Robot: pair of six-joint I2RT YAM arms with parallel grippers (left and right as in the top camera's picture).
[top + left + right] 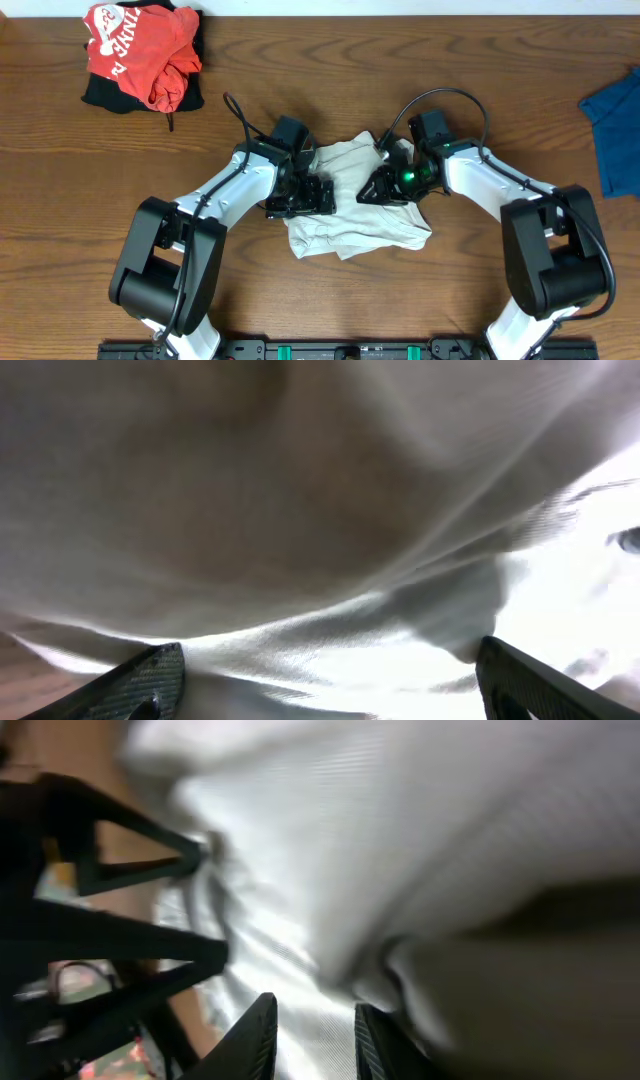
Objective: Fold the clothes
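The clothes (352, 218), a single pale beige shirt, lie crumpled in a heap on the table (480, 60), well apart from the red garment (140, 50), nearer the robot than it and off towards the robot's right. The two arms meet over this heap, one on each side, both far from the red garment. The left gripper (325, 680) has its claw spread wide, loose fabric filling the space ahead of it and nothing pinched. The right gripper (315, 1040) has its fingers close together with pale cloth showing in the narrow gap; whether they truly pinch it I cannot tell.

The step in hand looks like taking hold so as to spread the shirt flat. To do it well, each claw should seize a single layer at an edge or corner, not a bunched fold. The arms should then draw apart evenly, keeping the cloth low and away from the red garment.
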